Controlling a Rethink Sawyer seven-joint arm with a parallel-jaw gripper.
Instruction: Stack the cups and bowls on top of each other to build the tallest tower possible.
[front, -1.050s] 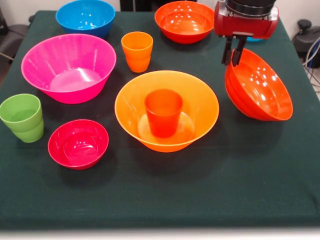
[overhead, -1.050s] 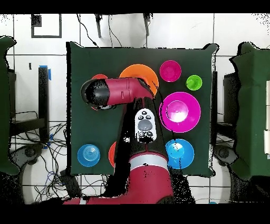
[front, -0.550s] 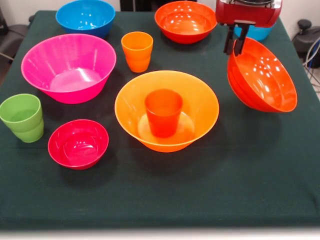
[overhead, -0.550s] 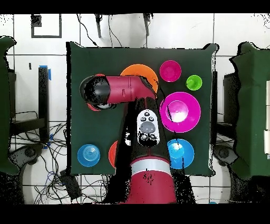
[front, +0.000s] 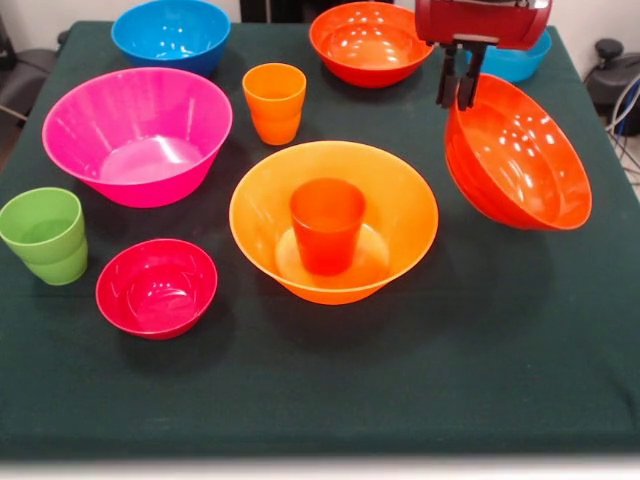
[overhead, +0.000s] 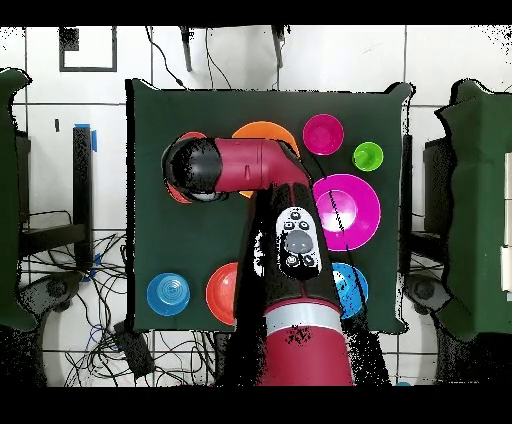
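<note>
At the upper right of the frame, the tool (front: 457, 88) is clamped on the rim of a tilted red-orange bowl (front: 515, 155), lifted above the surface (front: 400, 380).

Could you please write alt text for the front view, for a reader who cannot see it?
The tool holds a tilted red-orange bowl by its rim, lifted at the right. Beside it, a wide orange bowl holds an upright red-orange cup. More bowls and cups stand around on the green cloth.

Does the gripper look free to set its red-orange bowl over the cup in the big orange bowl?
Probably yes: the gripper holds the red-orange bowl by its rim, tilted, and nothing stands above the cup.
</note>
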